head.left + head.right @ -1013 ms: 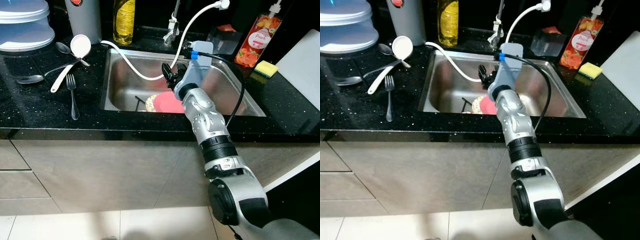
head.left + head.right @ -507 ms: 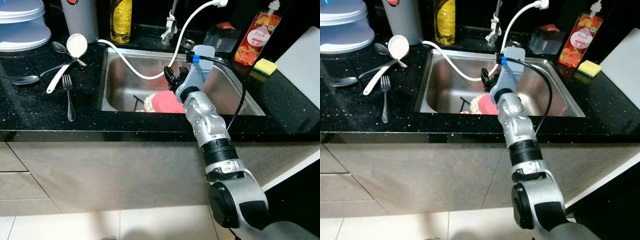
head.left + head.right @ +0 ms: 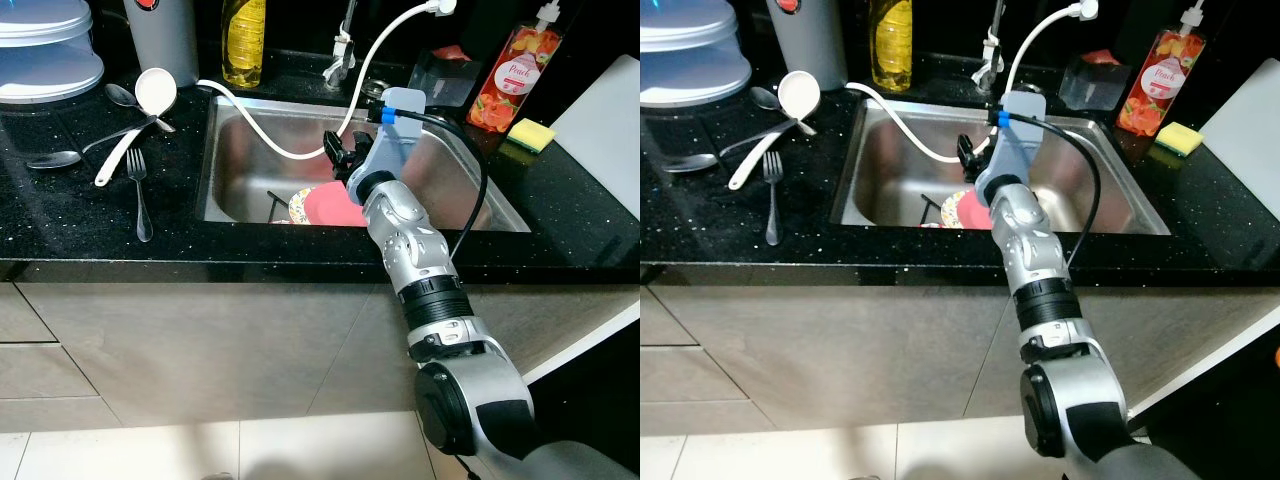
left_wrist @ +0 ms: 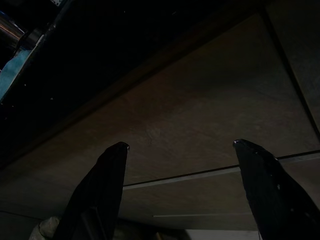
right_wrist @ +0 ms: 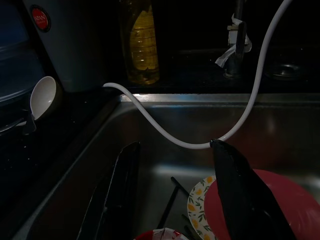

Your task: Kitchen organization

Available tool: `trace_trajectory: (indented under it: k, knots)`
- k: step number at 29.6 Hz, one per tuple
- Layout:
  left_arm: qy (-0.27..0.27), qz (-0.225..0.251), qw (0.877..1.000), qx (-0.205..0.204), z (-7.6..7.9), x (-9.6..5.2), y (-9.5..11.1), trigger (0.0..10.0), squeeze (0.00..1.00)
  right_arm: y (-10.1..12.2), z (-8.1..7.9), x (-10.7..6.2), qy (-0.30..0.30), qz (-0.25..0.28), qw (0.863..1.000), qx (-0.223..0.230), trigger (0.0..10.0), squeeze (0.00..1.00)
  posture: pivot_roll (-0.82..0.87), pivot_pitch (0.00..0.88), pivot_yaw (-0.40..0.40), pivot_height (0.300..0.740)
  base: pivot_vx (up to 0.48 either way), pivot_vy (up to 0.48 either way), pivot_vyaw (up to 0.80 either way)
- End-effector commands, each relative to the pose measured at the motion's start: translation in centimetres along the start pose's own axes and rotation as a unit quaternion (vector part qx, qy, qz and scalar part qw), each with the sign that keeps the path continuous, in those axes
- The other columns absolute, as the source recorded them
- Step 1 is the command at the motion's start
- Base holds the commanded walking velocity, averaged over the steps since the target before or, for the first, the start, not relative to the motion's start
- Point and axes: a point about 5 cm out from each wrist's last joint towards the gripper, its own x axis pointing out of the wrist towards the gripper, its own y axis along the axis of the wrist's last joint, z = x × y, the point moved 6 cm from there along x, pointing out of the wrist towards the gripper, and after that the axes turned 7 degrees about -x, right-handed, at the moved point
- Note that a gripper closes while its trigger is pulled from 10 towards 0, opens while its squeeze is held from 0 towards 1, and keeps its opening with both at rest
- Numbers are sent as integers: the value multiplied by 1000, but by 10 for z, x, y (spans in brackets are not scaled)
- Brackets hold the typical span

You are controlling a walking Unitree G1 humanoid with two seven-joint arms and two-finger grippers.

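My right gripper (image 5: 175,200) hangs open above the steel sink (image 3: 235,140), with nothing between its black fingers (image 5: 117,195). Below it lie a red plate (image 3: 330,206) and a flowered plate (image 3: 295,205), with a dark utensil (image 5: 167,205) next to them. A white hose (image 3: 270,140) loops from the tap across the basin, right by the fingertips. On the counter to the left lie a fork (image 3: 138,190), a white ladle (image 3: 140,110) and two spoons (image 3: 55,158). My left gripper (image 4: 181,145) hangs open and idle by the cabinet front.
An oil bottle (image 3: 245,40) and a grey canister (image 3: 165,35) stand behind the sink's left corner. Stacked plastic containers (image 3: 50,50) sit at the far left. A red soap bottle (image 3: 510,75), a yellow sponge (image 3: 532,130) and a white board (image 3: 605,120) are at the right.
The view has swayed a little. My right gripper stays open over the sink, shifted only slightly to the left.
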Motion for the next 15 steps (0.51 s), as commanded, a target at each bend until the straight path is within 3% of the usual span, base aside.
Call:
trace_trajectory:
  k: [1, 15]
  knots:
    - [-9, -2, 1000, -12, 8, -3, -3, 10000, 0, 1, 4, 0, -4, 0, 1000, -1, 10000, 0, 294, 0, -104, 740, 0, 0, 0]
    - [-11, -6, 1000, -5, 10, -3, -4, 10000, 0, 2, 4, 1, -2, 1, 1000, -1, 10000, 0, 298, 0, -111, 740, 0, 0, 0]
